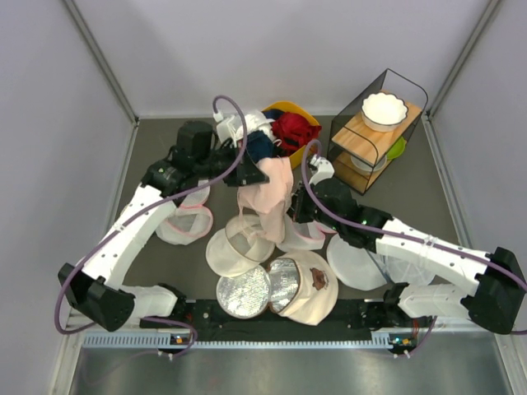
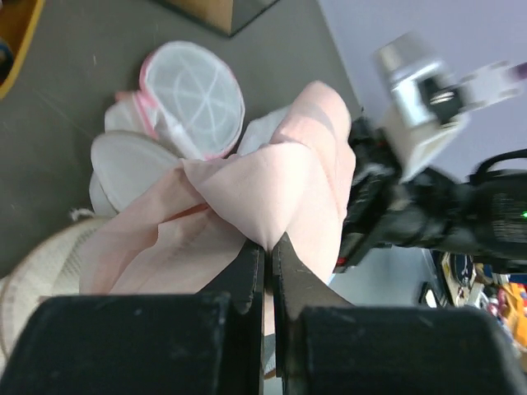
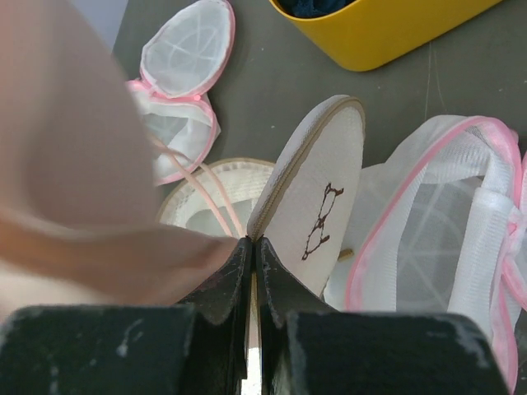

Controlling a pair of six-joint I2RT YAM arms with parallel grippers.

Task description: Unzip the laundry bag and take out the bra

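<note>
Left claw (image 2: 268, 247) pinches the bra (image 2: 280, 181), which I see draping far-to-near; right claw (image 3: 253, 243) clamps the laundry bag (image 3: 317, 197) rim.

left claw (image 2: 266, 247), right claw (image 3: 253, 243) black; white links (image 1: 136, 218), purple cables (image 1: 230, 98).

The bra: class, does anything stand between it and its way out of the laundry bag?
Nothing visible does. The left fingers grip the bra, lifted above the laundry bag, whose lid the right fingers hold open; only a thin strap trails down toward it.
</note>
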